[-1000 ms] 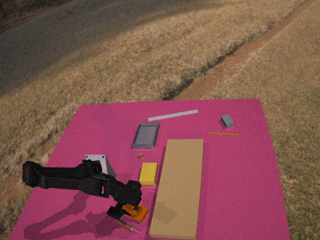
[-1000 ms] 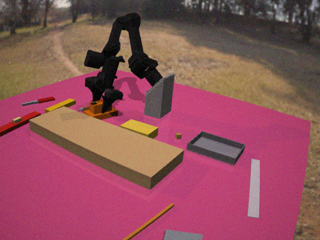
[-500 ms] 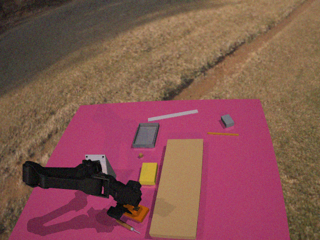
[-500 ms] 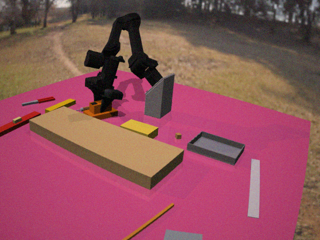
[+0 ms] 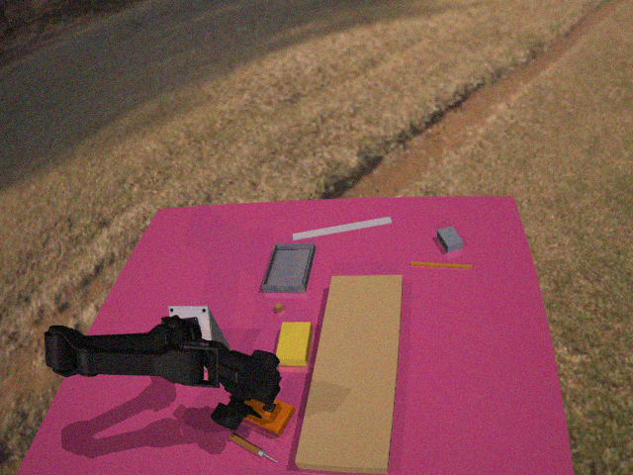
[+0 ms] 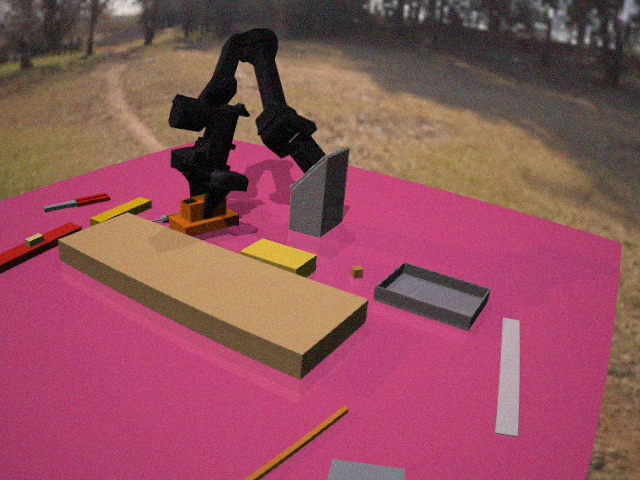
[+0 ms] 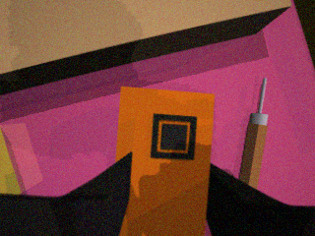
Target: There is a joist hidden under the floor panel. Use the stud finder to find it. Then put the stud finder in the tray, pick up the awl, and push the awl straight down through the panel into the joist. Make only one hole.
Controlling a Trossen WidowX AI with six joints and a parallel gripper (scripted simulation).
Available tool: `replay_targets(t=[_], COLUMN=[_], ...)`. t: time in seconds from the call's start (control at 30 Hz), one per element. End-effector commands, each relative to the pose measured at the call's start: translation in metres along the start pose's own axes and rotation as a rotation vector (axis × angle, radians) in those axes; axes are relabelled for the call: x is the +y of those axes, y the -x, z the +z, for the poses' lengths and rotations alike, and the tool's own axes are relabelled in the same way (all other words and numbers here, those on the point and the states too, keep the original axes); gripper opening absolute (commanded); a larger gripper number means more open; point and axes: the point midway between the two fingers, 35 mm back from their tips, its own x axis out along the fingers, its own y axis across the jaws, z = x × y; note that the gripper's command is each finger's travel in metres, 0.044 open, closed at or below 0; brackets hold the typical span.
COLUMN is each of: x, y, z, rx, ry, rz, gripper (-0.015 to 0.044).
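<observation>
The orange stud finder (image 5: 282,415) (image 6: 205,222) (image 7: 167,103) sits on the table beside the panel, its small dark square screen facing up. My gripper (image 6: 204,204) (image 7: 163,159) is shut on its raised upper part, one finger on each side. The awl (image 5: 247,446) (image 7: 255,147) lies on the table close by, with a wooden handle and a thin metal tip; in the exterior view mostly its tip shows. The tan floor panel (image 5: 360,357) (image 6: 222,279) (image 7: 64,34) lies flat. The grey tray (image 5: 285,291) (image 6: 421,311) is empty. The joist is hidden.
A yellow block (image 5: 295,342) (image 6: 279,255) lies between the stud finder and the tray, with a small brown cube (image 5: 278,308) (image 6: 356,271) beyond it. A light strip (image 5: 342,228) (image 6: 508,377), an orange stick (image 5: 441,265) (image 6: 297,442) and a grey block (image 5: 449,238) lie farther off. A red bar (image 6: 49,242) lies past the panel's end.
</observation>
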Motion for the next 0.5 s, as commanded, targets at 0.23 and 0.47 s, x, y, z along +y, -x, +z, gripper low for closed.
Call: replay_targets(t=[0.23, 0.47], x=[0.006, 0.004], y=[0.034, 0.057], z=[0.01, 0.015], rx=[0.017, 0.01], ry=[-0.002, 0.002], rz=[0.012, 0.001], gripper=[0.0, 0.0])
